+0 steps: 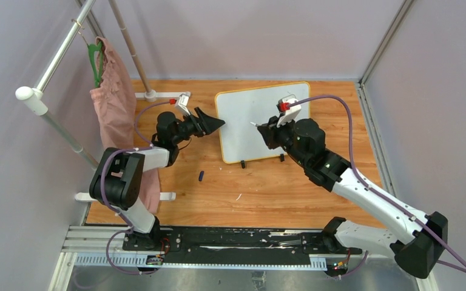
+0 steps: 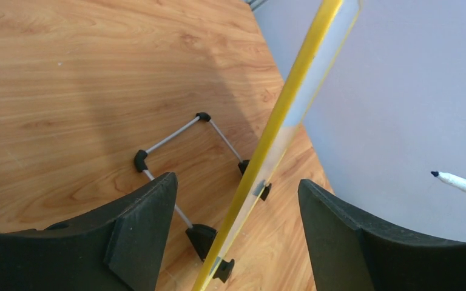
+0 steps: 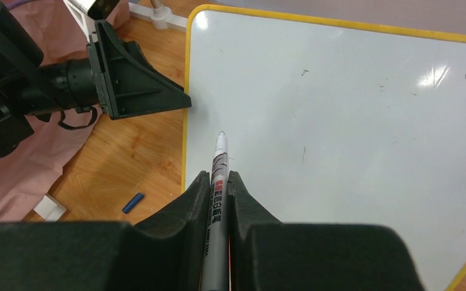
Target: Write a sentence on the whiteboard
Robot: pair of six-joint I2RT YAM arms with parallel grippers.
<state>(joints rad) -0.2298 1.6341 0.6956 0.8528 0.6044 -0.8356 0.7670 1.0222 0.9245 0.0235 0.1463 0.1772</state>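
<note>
The whiteboard (image 1: 246,115) stands tilted on its black feet at the back middle of the table. Its yellow rim shows edge-on in the left wrist view (image 2: 279,121). Its white face (image 3: 352,133) carries only a few tiny stray marks, and no sentence shows. My left gripper (image 1: 217,123) is open, its jaws (image 2: 236,182) standing either side of the board's left edge without touching it. My right gripper (image 1: 261,128) is shut (image 3: 218,176) on a grey marker (image 3: 220,154), uncapped. The marker's tip sits close to the board's face near its left edge, and it also shows in the left wrist view (image 2: 464,183).
A small blue marker cap (image 1: 201,176) lies on the wood in front of the board and shows in the right wrist view (image 3: 133,202). A pink cloth (image 1: 112,103) hangs on a rack at the left. A wire stand (image 2: 170,139) props the board from behind.
</note>
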